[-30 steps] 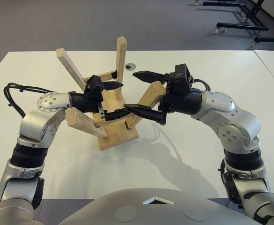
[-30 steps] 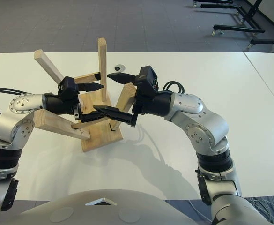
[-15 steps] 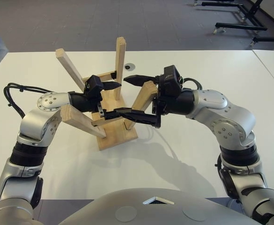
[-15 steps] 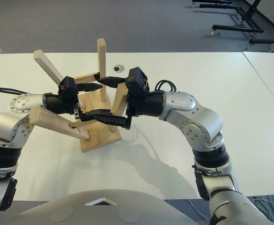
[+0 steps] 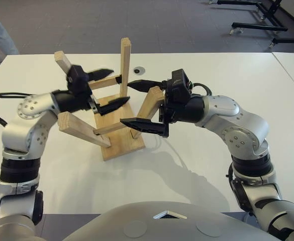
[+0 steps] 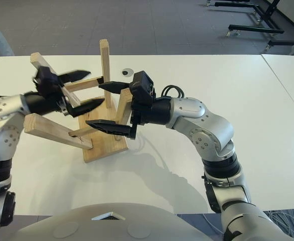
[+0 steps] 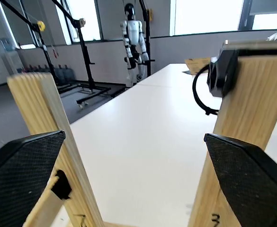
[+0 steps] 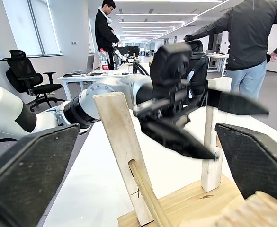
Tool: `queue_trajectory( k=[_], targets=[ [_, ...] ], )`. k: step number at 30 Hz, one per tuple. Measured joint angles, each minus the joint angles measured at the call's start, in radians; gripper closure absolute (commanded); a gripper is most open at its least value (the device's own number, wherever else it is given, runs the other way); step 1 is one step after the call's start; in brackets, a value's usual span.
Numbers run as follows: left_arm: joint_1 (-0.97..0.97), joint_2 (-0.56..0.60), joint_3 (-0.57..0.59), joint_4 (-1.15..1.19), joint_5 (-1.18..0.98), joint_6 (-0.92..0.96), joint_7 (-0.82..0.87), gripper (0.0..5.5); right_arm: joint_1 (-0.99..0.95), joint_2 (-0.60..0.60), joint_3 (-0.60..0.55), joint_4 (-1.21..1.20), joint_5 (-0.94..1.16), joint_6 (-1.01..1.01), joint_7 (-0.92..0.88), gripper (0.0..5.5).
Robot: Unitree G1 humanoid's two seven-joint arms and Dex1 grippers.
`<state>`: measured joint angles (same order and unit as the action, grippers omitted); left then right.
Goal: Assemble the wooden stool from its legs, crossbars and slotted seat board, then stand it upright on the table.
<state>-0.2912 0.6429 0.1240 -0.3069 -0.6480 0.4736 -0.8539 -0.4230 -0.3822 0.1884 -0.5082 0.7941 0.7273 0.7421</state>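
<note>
Wooden stool (image 5: 120,141): inverted, slotted seat board (image 5: 129,145) lying on the white bench (image 5: 212,150), four legs pointing upward and splayed, a crossbar (image 5: 111,128) slotted between the nearer pair. Left pincer (image 5: 117,85): spread wide, holding nothing, raised among the far legs beside the upright leg (image 5: 125,65). Right pincer (image 5: 124,102): spread wide, holding nothing, fingers above and below the right-hand leg (image 5: 150,104); contact cannot be told.

Head stereo pair above, wrist cameras lower and close
Both eye views look forward and down over the table (image 5: 237,70), sharing the upturned stool (image 6: 106,148). Each wrist camera sits well above the tabletop, close to the legs (image 7: 242,118); the right one faces the left arm (image 8: 15,116).
</note>
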Motion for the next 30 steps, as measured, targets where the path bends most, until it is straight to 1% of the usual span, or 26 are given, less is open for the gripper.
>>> queue_trajectory(
  k=[2, 3, 5, 7, 9, 12, 13, 15, 17, 23, 30],
  targets=[
    [-0.025, -0.014, 0.085, -0.031, -0.083, 0.001, 0.03, 0.1, 0.002, 0.002, -0.001, 0.0, -0.005, -0.005, -0.006, 0.24],
    [-0.03, -0.018, 0.152, -0.064, -0.143, -0.001, 0.041, 0.1, 0.005, 0.002, -0.001, 0.0, -0.009, -0.011, -0.007, 0.24],
    [0.005, -0.014, 0.255, -0.114, -0.229, 0.001, 0.042, 0.1, 0.014, 0.003, -0.004, -0.005, -0.011, -0.019, -0.013, 0.24],
    [0.109, 0.012, 0.39, -0.159, -0.327, 0.02, 0.018, 0.1, 0.029, -0.002, -0.019, -0.019, -0.015, -0.026, -0.02, 0.24],
    [0.269, 0.052, 0.537, -0.179, -0.379, 0.055, -0.05, 0.1, 0.042, -0.008, -0.04, -0.032, -0.015, -0.04, -0.026, 0.24],
    [0.457, 0.103, 0.684, -0.178, -0.401, 0.094, -0.149, 0.1, 0.059, -0.022, -0.059, -0.053, -0.014, -0.042, -0.039, 0.24],
    [0.509, 0.118, 0.708, -0.171, -0.395, 0.101, -0.176, 0.1, 0.063, -0.024, -0.063, -0.056, -0.013, -0.042, -0.044, 0.24],
    [0.585, 0.135, 0.729, -0.145, -0.356, 0.103, -0.223, 0.1, 0.065, -0.025, -0.064, -0.059, -0.012, -0.042, -0.049, 0.24],
    [0.636, 0.144, 0.719, -0.121, -0.316, 0.098, -0.252, 0.1, 0.066, -0.025, -0.065, -0.059, -0.01, -0.042, -0.052, 0.24],
    [0.623, 0.148, 0.599, -0.12, -0.265, 0.068, -0.252, 0.1, 0.063, -0.022, -0.061, -0.055, -0.01, -0.043, -0.047, 0.24],
    [0.572, 0.147, 0.516, -0.122, -0.253, 0.056, -0.22, 0.1, 0.057, -0.022, -0.059, -0.035, -0.023, -0.049, -0.041, 0.24]
  ],
)
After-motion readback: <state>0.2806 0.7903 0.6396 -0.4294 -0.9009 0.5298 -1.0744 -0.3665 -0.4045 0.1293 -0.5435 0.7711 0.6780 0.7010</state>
